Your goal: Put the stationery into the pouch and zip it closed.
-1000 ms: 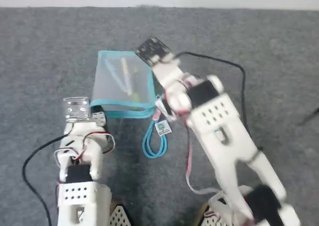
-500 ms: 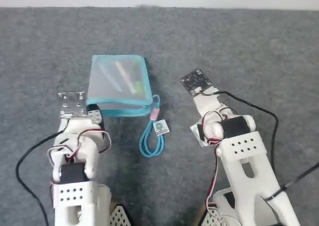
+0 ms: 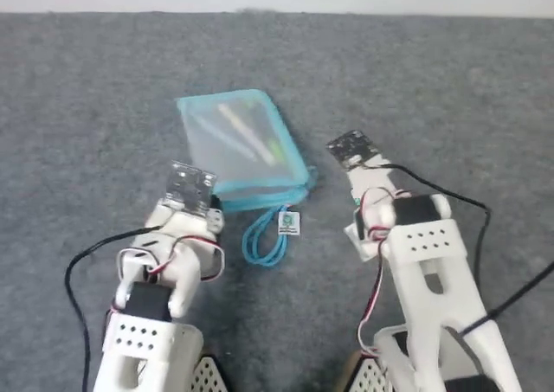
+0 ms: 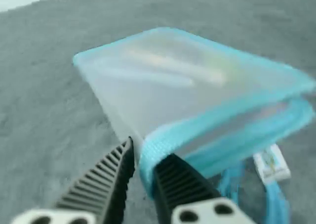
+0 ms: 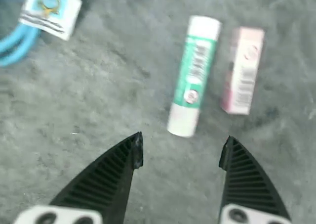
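text: none legible | glue stick point(image 5: 192, 75), tag point(image 5: 49, 9): blurred print

surface point(image 3: 450, 89): grey, finely mottled. pouch point(image 3: 242, 145): frosted clear with turquoise trim; pale yellow, green and blue streaks show through. cord loop point(image 3: 264, 240): bright blue. tag point(image 5: 49, 9): white, blue-and-gold print, dark stripes. stick point(image 5: 193, 75): green body, white ends. box point(image 5: 242, 70): pink, white label. left pincer point(image 4: 145, 157), right pincer point(image 5: 183, 140): black, ridged, white base.
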